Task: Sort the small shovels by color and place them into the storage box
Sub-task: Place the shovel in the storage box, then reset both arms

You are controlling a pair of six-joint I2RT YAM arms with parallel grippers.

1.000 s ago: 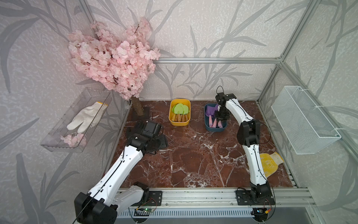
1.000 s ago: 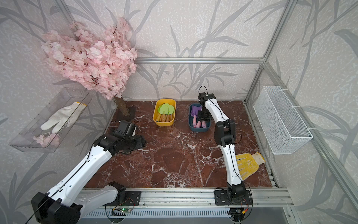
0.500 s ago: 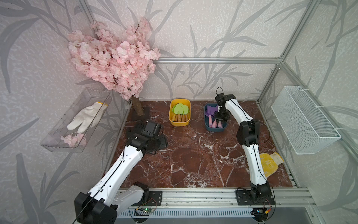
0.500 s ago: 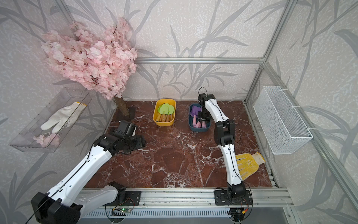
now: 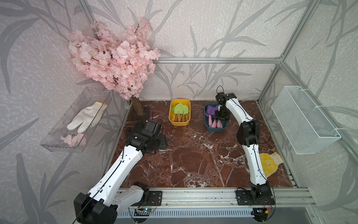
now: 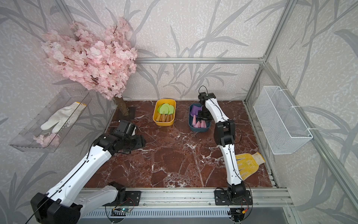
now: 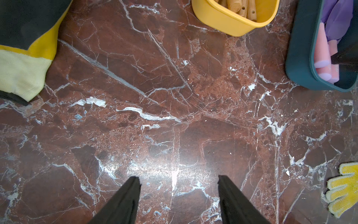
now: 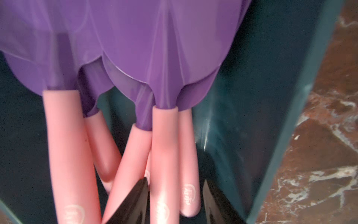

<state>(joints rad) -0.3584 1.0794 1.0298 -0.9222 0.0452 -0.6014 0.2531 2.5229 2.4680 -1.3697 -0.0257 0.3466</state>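
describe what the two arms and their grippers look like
The left arm and right arm both have glossy white link shells joined by chunky black joints. Both are mounted on an aluminium rail. A thin black cable runs along the white links and loops out near the right wrist. The left gripper and right gripper have plain black fingers that taper to narrow tips.

You see a marble surface [image 5: 193, 155] with two bins at the back. The yellow bin [image 5: 179, 123] holds green shovels [image 5: 181, 109]; beside it, the blue bin [image 5: 215, 129] holds purple shovels [image 5: 211, 111]. The right gripper [image 5: 219, 122] reaches down among their pink handles. The left gripper [image 5: 162, 140] hovers well above the surface near its left edge. A yellow glove [image 5: 270, 161] lies partly behind the right arm, and a white glove [image 5: 87, 118] rests in a clear wall tray [image 5: 58, 147].
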